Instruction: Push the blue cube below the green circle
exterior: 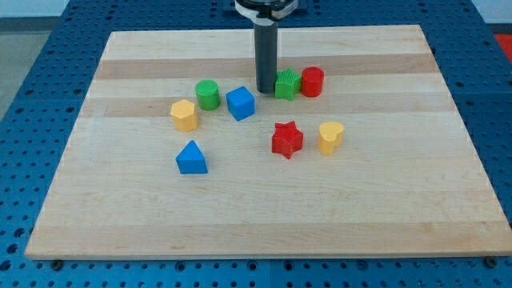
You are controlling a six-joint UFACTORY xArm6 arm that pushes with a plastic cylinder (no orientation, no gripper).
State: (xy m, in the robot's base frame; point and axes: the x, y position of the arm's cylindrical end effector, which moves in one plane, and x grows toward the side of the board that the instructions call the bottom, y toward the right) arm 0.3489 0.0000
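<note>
Item 1, blue cube (240,103): lies on the wooden desk (384,208), just to the view's right of the green circle and slightly lower, the two close but with a sliver of desk between them. It is beside its goal, not beneath it; judged from this layout, the job is not yet done.

Item 2, green circle (207,94): a short green cylinder, upright, the landmark for all entries here. The spot directly toward the view's bottom of it is bare wood, so the cube has somewhere to go.

Item 3, my tip (266,89): lower end of the dark rod, resting on the desk well to the view's right of the green circle, above and to the right of the blue cube and not touching it. It stands against the left face of item 5. From that side a push toward the lower left would likely carry the cube under the circle. No claw is fitted, so there is no spread or pinching state to record.

Item 4, yellow hexagonal block (184,114): just to the lower left of the green circle; a possible obstruction if the cube overshoots.

Item 5, green star-like block (287,83): far right of the circle, with a red cylinder (313,81) touching its right side.

Item 6, blue triangular block (191,158): well below the circle.

Item 7, red star (287,139) and yellow heart-like block (330,137): lower right of the circle, well apart from it.
</note>
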